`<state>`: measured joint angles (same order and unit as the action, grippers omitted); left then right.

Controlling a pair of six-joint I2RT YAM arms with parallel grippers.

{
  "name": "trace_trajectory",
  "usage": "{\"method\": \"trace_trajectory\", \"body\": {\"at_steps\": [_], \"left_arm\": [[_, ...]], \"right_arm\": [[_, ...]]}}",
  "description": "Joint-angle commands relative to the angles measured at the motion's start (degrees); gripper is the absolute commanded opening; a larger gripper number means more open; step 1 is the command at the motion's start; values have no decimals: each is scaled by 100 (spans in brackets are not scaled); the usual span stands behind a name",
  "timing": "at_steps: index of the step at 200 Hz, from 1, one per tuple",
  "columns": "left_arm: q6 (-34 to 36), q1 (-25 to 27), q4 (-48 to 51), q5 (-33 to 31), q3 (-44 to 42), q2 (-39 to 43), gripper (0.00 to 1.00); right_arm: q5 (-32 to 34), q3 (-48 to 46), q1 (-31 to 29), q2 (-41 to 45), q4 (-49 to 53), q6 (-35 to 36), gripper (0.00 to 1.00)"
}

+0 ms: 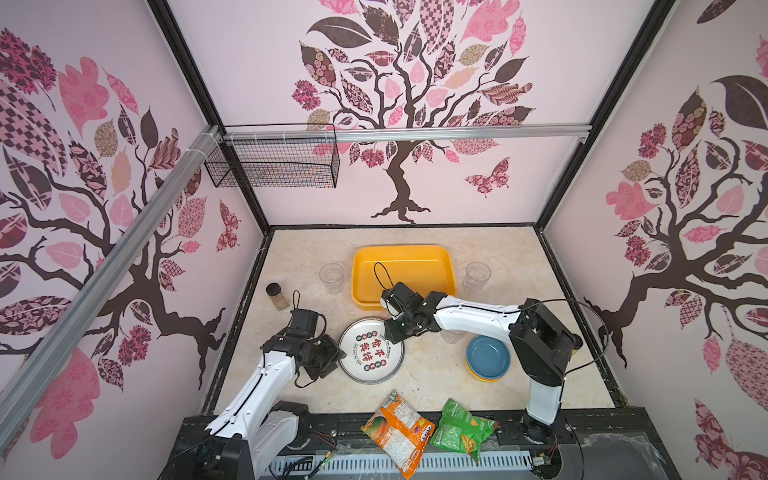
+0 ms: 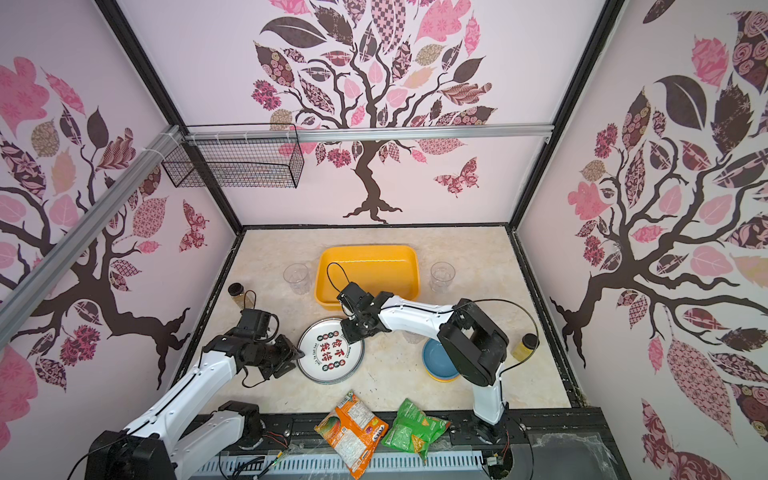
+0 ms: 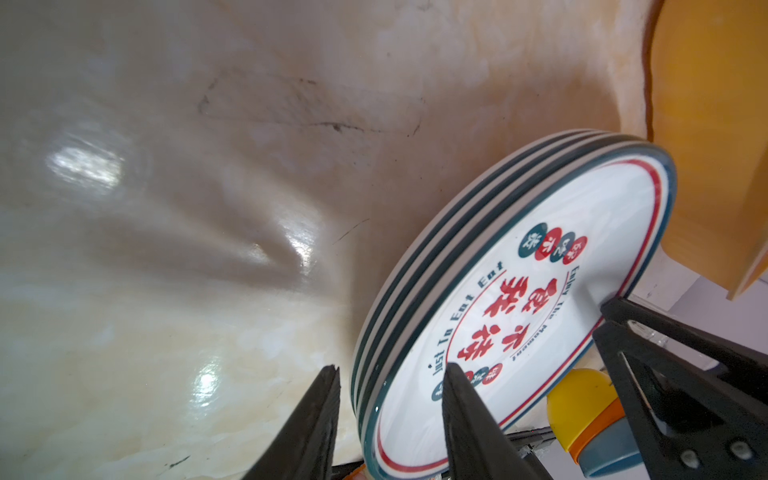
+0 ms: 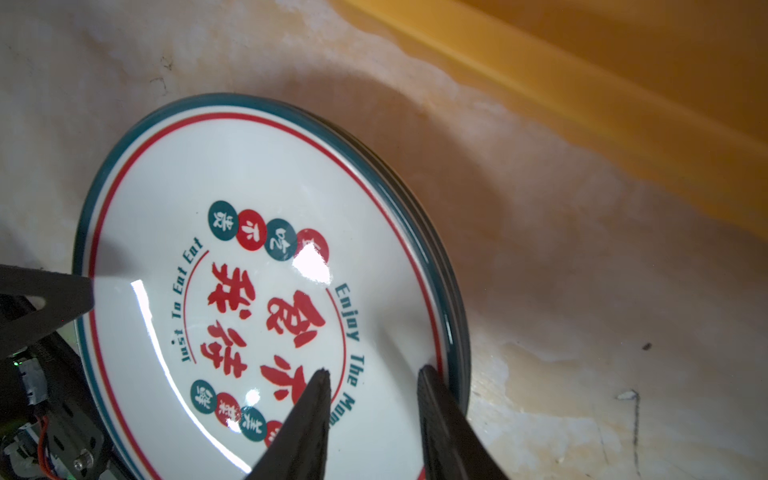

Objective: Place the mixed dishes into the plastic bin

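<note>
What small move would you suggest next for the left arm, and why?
I'd probably close the left gripper on the rim of the plate stack. Its fingers straddle that rim, one on the table side, one over the top plate's face, with table showing between finger and stack. The right gripper stands open over the opposite rim, so a two-sided lift toward the plastic bin seems intended.
</note>
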<state>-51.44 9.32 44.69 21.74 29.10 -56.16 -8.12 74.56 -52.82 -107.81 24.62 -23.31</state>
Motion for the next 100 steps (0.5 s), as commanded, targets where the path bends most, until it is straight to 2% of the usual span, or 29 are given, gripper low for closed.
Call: {"method": "trace_trajectory", "body": {"at_steps": [1,61,100], "left_arm": [[-15,11,-13,-3,-124,43,44],[-15,12,-21,-3,-124,39,44],[-11,22,-21,-1,-127,43,44]], "right_arm": [[39,57,-20,-48,60,20,39],[402,-28,-20,481,25,-16,41],[557,-52,-20,420,34,-33,44]]}}
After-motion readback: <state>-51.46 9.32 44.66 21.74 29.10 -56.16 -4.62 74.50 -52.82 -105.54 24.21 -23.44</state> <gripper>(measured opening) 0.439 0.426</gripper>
